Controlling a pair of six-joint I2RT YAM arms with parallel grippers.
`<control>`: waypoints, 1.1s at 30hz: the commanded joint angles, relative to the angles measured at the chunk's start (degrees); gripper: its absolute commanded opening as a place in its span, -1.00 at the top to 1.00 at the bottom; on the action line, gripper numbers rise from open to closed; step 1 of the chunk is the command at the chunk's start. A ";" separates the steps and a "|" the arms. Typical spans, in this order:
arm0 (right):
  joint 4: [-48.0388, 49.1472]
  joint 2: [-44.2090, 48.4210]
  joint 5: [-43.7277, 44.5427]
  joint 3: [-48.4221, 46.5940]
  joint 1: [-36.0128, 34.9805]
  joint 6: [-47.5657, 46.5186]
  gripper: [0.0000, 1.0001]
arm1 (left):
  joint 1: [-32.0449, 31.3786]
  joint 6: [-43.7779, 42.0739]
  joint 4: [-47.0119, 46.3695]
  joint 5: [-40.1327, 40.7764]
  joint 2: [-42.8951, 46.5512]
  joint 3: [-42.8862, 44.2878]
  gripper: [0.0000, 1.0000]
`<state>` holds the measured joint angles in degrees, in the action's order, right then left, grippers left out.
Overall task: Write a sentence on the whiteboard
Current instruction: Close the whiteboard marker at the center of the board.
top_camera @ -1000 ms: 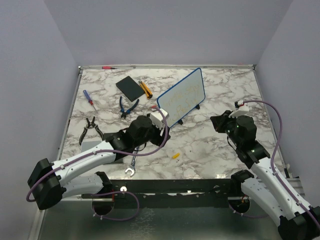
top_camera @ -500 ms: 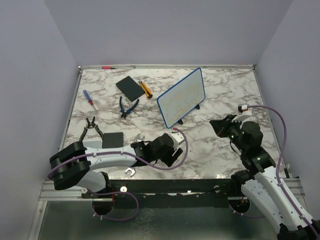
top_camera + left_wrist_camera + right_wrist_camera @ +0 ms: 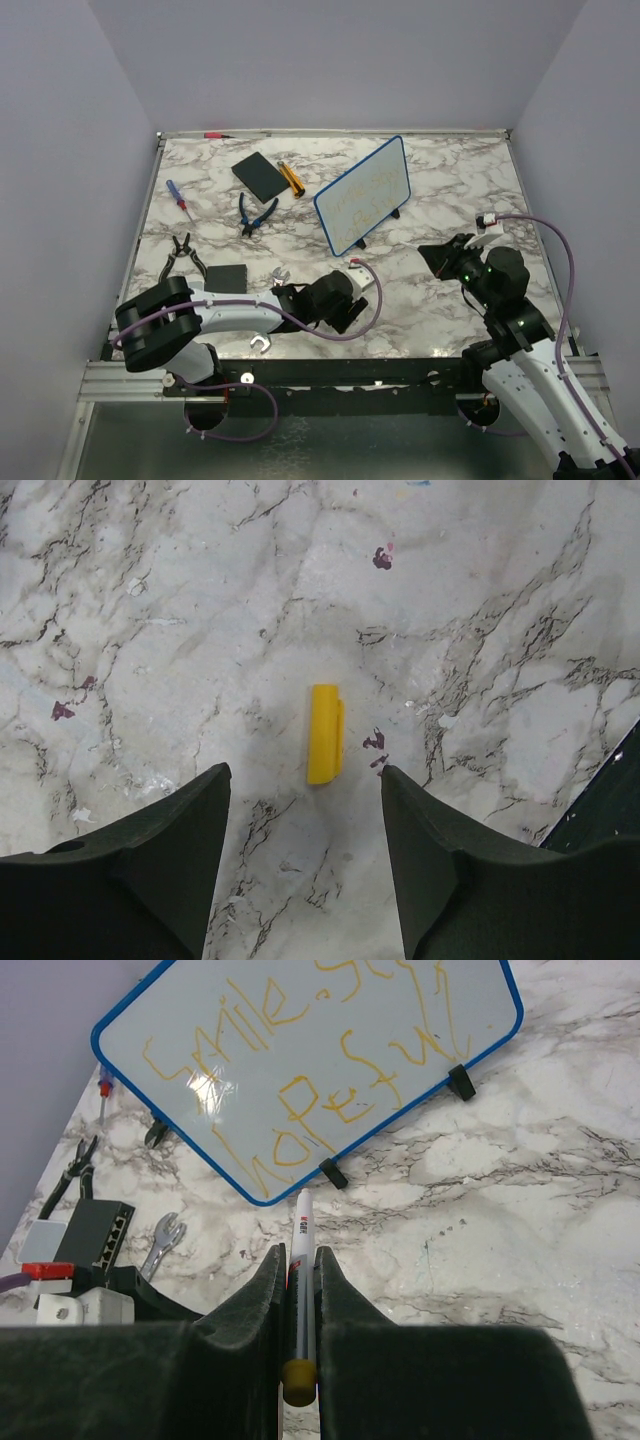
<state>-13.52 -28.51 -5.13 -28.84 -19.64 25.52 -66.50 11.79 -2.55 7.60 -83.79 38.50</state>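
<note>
The whiteboard [image 3: 362, 195] stands tilted on small black feet at the middle back; it also shows in the right wrist view [image 3: 310, 1060]. The sentence [image 3: 300, 1055] is yellow handwriting in two lines across its face. My right gripper [image 3: 437, 252] is right of the board and apart from it. In the right wrist view it [image 3: 298, 1260] is shut on a white marker [image 3: 301, 1235] whose tip points at the board's lower edge. My left gripper [image 3: 338, 303] is low at the front middle. In the left wrist view it [image 3: 303, 772] is open over a yellow cap [image 3: 325, 733] lying on the marble.
A black pad [image 3: 258, 174], an orange tool [image 3: 290, 177], blue pliers [image 3: 257, 213] and a screwdriver [image 3: 178, 200] lie at the back left. Black pliers [image 3: 185, 255], a dark box [image 3: 225, 277] and a wrench [image 3: 263, 338] lie by the left arm.
My left arm has swung from beside the whiteboard down to the front of the table, over the yellow cap. My right arm has drawn back slightly with the marker.
</note>
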 commanded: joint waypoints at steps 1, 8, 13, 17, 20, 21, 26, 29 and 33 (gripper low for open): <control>-2.57 -0.49 -2.07 0.48 0.28 0.49 0.97 | -1.20 -1.78 -0.65 1.68 -1.95 0.75 -0.18; -2.70 -0.85 -2.60 0.19 0.24 0.97 0.98 | -1.97 -1.92 -0.35 4.06 -3.12 1.16 0.00; -2.74 -1.00 -2.70 0.10 0.31 0.92 0.97 | -2.25 -2.05 -0.35 4.03 -4.58 1.90 0.07; -3.08 -1.10 -2.44 0.01 0.22 0.98 0.97 | -2.54 -2.41 -0.27 4.53 -5.40 2.29 0.18; -3.34 -1.34 -2.89 -0.07 0.27 0.87 0.98 | -2.58 -2.58 -0.27 4.86 -5.72 2.35 0.35; -3.48 -1.49 -3.20 -0.08 0.25 0.85 0.98 | -2.60 -2.64 -0.27 4.88 -5.88 2.40 0.40; -4.80 -1.89 -4.35 -0.57 0.25 0.68 0.98 | -2.65 -2.75 -0.35 4.94 -7.02 2.87 0.60; -5.90 -1.90 -4.24 -0.84 0.26 0.75 0.98 | -2.74 -2.75 -0.43 4.89 -7.50 3.07 0.77; -6.97 -1.86 -2.75 -0.87 0.28 2.34 0.98 | -2.76 -2.90 -0.83 4.97 -7.12 3.16 1.00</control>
<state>-17.69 -30.37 -7.90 -28.84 -19.64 26.26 -68.75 9.56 -3.33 11.29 -90.28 40.80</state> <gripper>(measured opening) 0.104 0.055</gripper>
